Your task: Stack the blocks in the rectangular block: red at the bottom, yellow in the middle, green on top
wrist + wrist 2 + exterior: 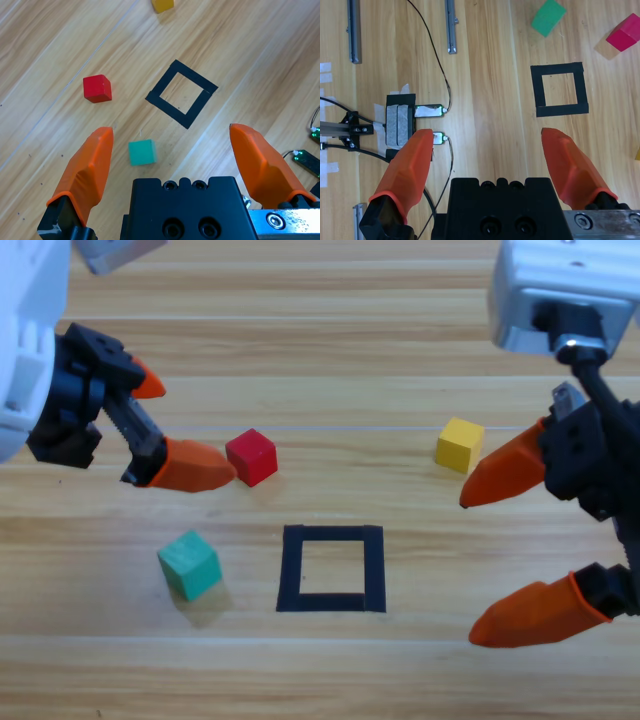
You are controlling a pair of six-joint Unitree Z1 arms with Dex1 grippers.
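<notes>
The red cube (251, 456) (97, 88) (624, 33) lies on the wood left of centre. My left gripper (175, 430) (171, 131) hangs open just left of it, holding nothing. At the right rests the yellow cube (460, 444) (162, 4), beside my right gripper (475, 568) (487, 133), which is open and empty. The teal-green cube (190, 564) (142, 152) (548, 17) sits left of the black tape square (291, 568) (196, 76) (556, 69), with bare wood inside the outline.
In the right wrist view, black cables (440, 65), small circuit boards (429, 110) and metal rails (451, 25) lie on the table beyond the right gripper. A small board (306, 161) shows at the left wrist view's right edge.
</notes>
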